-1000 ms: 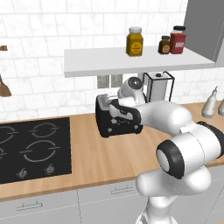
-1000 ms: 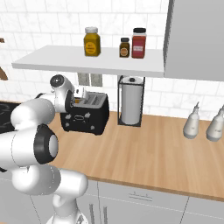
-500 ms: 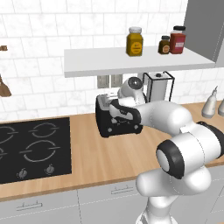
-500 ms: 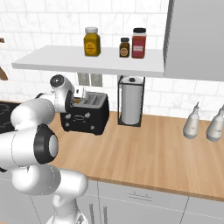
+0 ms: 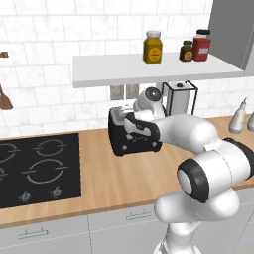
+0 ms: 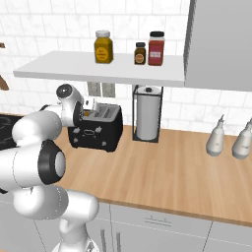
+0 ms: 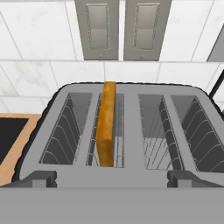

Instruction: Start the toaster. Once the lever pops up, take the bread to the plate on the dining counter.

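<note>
While the bread [image 7: 105, 127] stands up in the toaster [image 5: 133, 136], in the second slot from the nine o'clock side, the gripper [image 7: 111, 181] hangs over the front with its jaws wide apart, holding nothing, likely so it can reach down.

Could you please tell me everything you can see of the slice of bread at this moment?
The bread is a thin, golden-brown slice seen edge-on in the hand view, its lower edge slightly darker. It stands upright in the toaster, in the second slot from the left in that view, between the wire guides, with its top rising a little above the grey slotted top. The other three slots hold nothing. In the right base view a sliver of it shows above the black body. Nothing grips it.
</note>
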